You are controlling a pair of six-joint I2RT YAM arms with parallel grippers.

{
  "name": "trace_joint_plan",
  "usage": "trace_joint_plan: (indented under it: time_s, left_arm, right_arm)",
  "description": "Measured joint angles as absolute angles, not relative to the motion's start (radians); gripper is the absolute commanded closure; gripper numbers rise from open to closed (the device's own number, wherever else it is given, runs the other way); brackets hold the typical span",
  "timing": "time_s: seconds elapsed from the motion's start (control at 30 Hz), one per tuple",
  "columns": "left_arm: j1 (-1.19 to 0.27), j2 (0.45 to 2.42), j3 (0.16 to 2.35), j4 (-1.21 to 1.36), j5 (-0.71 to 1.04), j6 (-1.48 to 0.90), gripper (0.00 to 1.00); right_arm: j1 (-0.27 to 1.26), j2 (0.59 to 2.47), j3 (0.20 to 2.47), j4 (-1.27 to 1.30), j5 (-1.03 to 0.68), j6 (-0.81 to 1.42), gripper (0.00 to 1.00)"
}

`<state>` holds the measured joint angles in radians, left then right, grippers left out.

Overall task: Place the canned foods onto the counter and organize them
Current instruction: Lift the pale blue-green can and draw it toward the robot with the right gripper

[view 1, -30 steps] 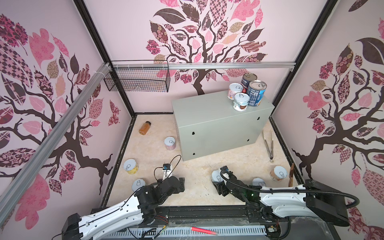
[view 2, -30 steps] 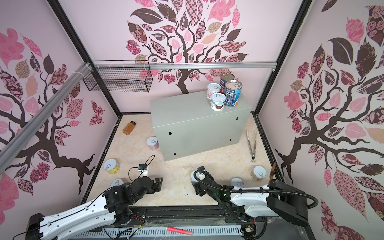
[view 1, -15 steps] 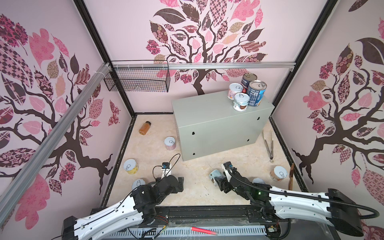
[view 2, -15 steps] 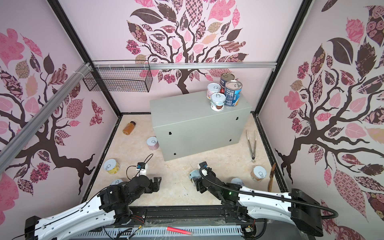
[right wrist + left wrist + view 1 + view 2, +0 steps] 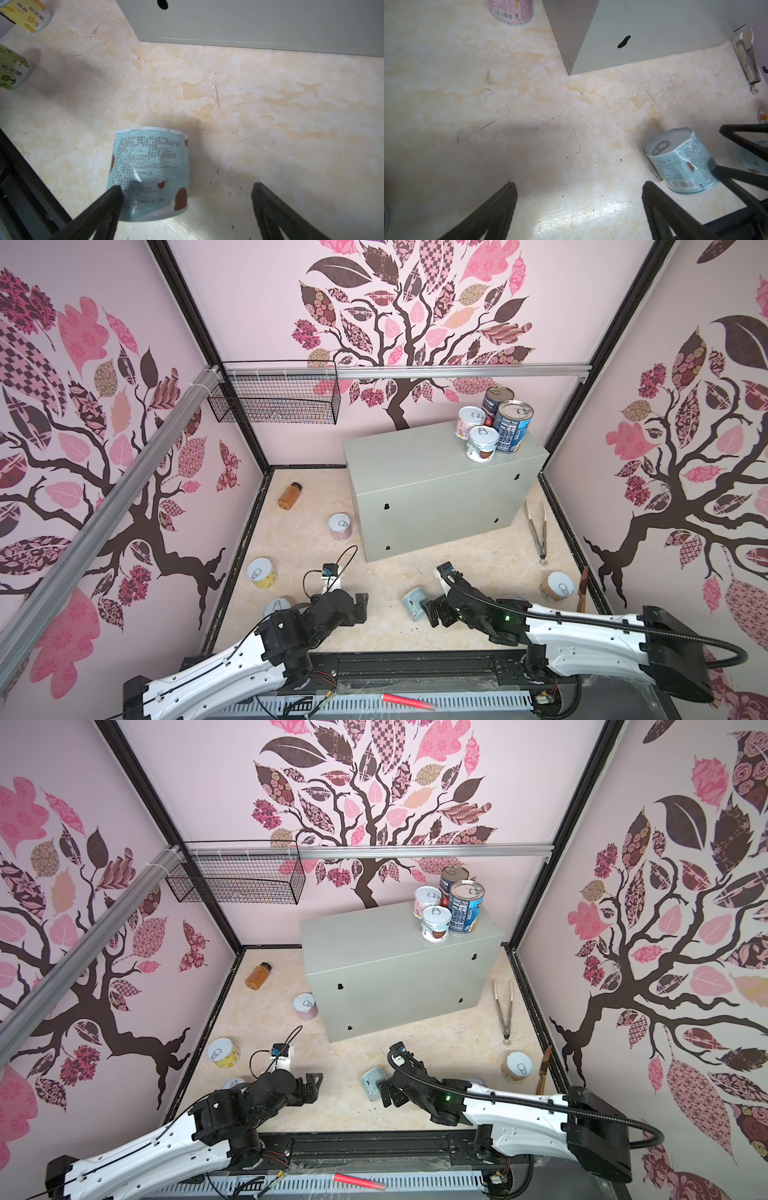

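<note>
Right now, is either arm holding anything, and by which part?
Nothing is held. The right tool stands open beside the pale blue can lying on its side; the left tool is open and empty.

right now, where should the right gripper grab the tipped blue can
Grip the light blue can mid-label, across its round wall, coming down from above with the right gripper. It lies on its side with its lid rim dented, so probably avoid the ends.
</note>
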<state>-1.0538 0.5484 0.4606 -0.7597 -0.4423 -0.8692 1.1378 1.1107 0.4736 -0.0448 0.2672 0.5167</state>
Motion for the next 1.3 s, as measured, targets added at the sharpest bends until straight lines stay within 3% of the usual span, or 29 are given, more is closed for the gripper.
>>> trace_joint_plan:
  time_s: [0.47, 0.87, 1.3]
  left_arm:
    - [-1.054, 0.477, 0.413, -0.762, -0.410, -0.925, 0.02]
    - [-1.054, 0.464, 0.377, -0.746, -0.399, -0.938, 0.02]
    - [-1.054, 0.402, 0.376, -0.750, -0.399, -0.939, 0.02]
  right_arm:
    - [1.190, 1.525, 0.731, -0.097, 0.133, 0.535, 0.04]
    - [1.190, 1.679, 0.919, -0.242, 0.150, 0.495, 0.05]
    - [1.190, 1.805, 1.111, -0.460, 0.097, 0.420, 0.15]
